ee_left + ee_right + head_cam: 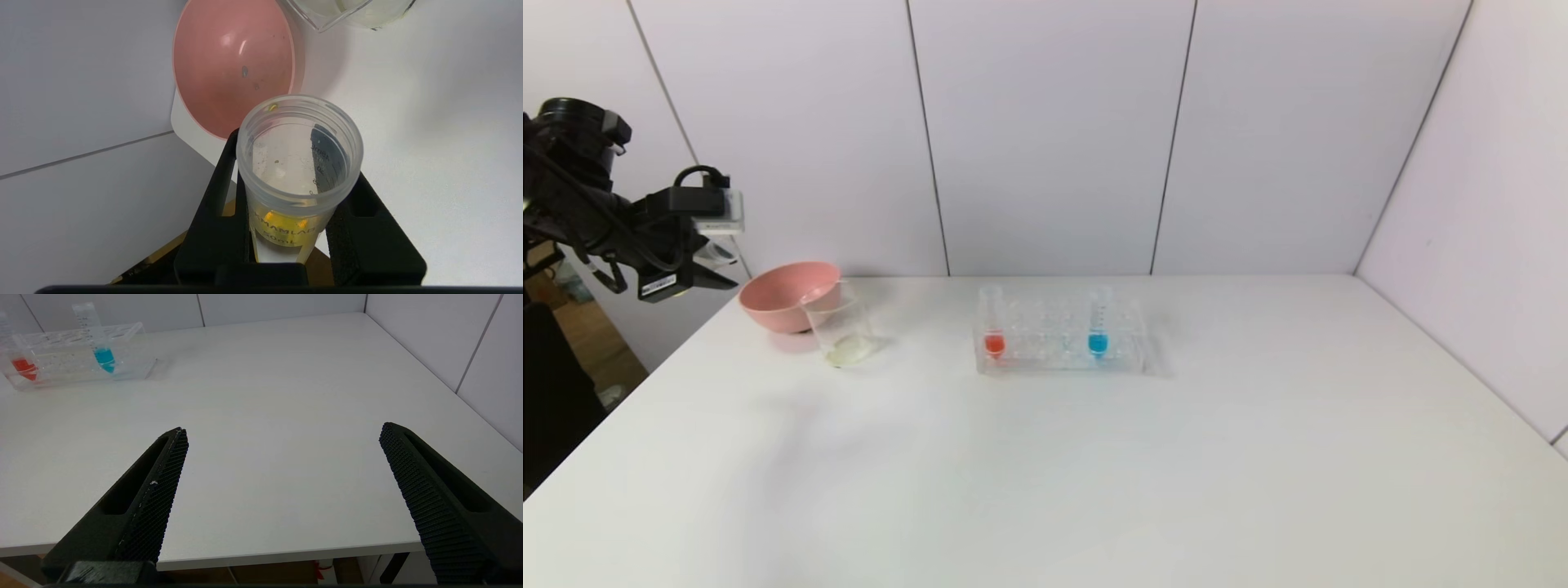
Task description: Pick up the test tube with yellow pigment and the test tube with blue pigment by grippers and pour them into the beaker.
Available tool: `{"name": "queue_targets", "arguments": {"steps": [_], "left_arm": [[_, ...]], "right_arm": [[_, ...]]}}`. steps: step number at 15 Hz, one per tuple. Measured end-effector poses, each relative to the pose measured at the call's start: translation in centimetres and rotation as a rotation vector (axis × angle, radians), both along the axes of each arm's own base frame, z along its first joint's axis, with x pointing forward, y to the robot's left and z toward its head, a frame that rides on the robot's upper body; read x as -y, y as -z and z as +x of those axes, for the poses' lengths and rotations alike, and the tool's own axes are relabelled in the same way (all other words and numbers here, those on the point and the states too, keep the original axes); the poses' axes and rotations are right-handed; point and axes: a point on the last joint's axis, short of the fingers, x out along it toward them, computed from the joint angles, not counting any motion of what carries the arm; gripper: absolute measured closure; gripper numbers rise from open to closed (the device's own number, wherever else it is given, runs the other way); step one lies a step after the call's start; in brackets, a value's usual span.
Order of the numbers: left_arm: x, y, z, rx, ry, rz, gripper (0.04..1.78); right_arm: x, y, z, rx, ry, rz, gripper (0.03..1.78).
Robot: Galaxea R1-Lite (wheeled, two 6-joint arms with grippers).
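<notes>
My left gripper [704, 265] is raised beyond the table's left edge, left of the pink bowl. It is shut on the yellow test tube [286, 228], a clear tube with yellow low inside and its open mouth facing the wrist camera. The beaker [841, 327] stands in front of the bowl with a pale yellowish layer at its bottom; its base shows in the left wrist view [351, 12]. The blue test tube [1098, 327] stands upright in the clear rack [1054, 351] and shows in the right wrist view [100, 339]. My right gripper [282, 433] is open and empty over the table's front edge, out of the head view.
A pink bowl [783, 294] sits behind the beaker at the table's back left and shows in the left wrist view [233, 65]. A tube with red-orange liquid [993, 331] stands at the rack's left end. White walls close the back and right sides.
</notes>
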Motion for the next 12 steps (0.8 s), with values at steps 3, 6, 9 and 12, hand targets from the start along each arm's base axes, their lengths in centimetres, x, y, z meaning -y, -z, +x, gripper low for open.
{"name": "queue_targets", "arguments": {"steps": [3, 6, 9, 12], "left_arm": [[1.0, 0.1, 0.1, -0.032, -0.007, 0.034, 1.29], [1.7, 0.3, 0.1, -0.059, -0.011, 0.052, 1.29], [2.1, 0.3, 0.2, -0.065, -0.023, 0.073, 1.29], [2.4, 0.3, 0.3, -0.068, -0.031, 0.077, 1.29]], "right_arm": [[0.0, 0.0, 0.0, 0.000, 0.000, 0.000, 0.10], [0.0, 0.0, 0.0, 0.000, -0.001, 0.000, 0.10], [0.0, 0.0, 0.0, 0.000, 0.000, 0.000, 0.10], [0.0, 0.0, 0.0, 0.000, 0.000, 0.000, 0.10]]}}
